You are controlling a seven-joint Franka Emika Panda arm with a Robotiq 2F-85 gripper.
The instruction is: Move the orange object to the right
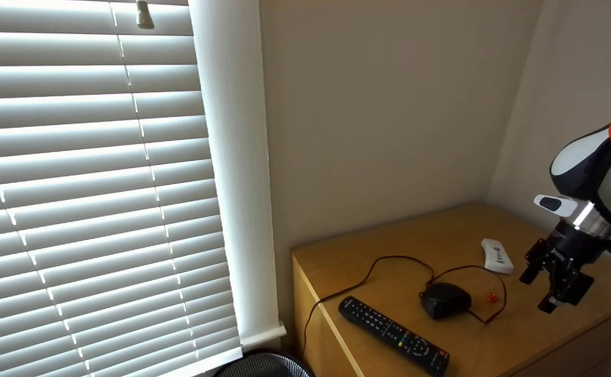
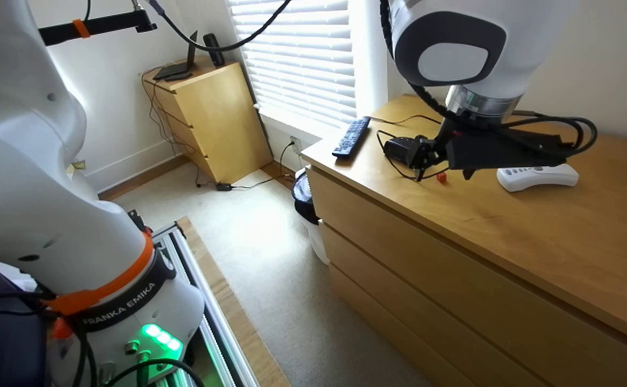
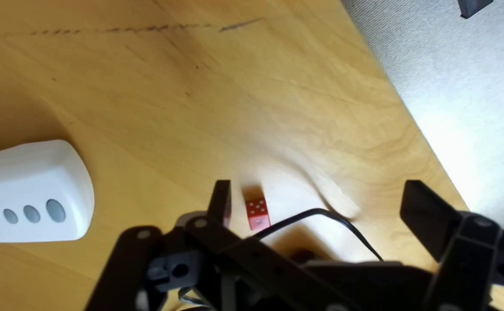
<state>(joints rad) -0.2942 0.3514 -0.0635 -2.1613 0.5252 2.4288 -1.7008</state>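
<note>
The orange object is a tiny reddish die with white pips, lying on the wooden dresser top. It shows in both exterior views [image 1: 492, 297] [image 2: 441, 177] and in the wrist view [image 3: 258, 213]. In the wrist view a black cord passes right at its lower edge. My gripper [image 3: 319, 201] is open and empty, held above the dresser top. In the wrist view the die appears between the fingers, much closer to the left finger. In an exterior view the gripper [image 1: 547, 287] is up and to the right of the die.
A black corded mouse [image 1: 445, 300] lies beside the die, its cord [image 1: 504, 293] looping around it. A white device [image 1: 496, 256] and a black remote [image 1: 394, 335] lie on the dresser top [image 2: 506, 215]. The dresser's edge shows in the wrist view [image 3: 400, 101].
</note>
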